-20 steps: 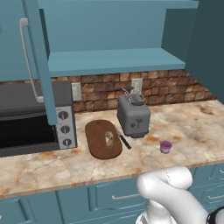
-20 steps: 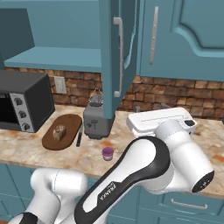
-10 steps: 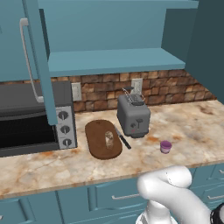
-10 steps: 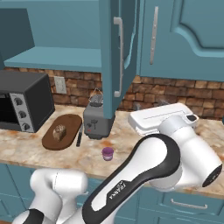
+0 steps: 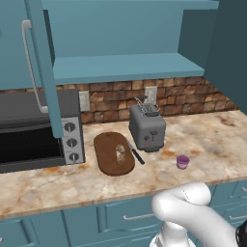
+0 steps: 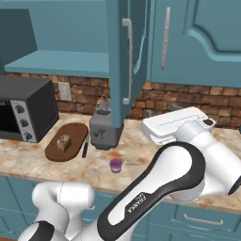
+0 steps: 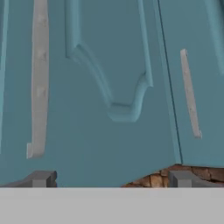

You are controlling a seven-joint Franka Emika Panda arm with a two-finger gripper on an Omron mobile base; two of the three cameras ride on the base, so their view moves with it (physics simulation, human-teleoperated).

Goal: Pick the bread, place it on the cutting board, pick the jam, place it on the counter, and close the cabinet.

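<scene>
Cabinet door (image 6: 123,61) stood ajar above toaster (image 6: 104,129); rigid, hinged, probably swung easy; push panel near bar handle (image 6: 127,61); gripper (image 7: 109,178) fingers apart, empty.

I get flat, even rendered light across both base views, with no glare. The toaster (image 5: 147,129) and jam (image 5: 182,161) throw only faint soft shadows on the bench (image 5: 207,135). The cabinet (image 5: 125,72) shelf recess reads a shade darker. My hand (image 7: 109,178) view is soft and blurry, the door panel edges in front of it smeared.
</scene>
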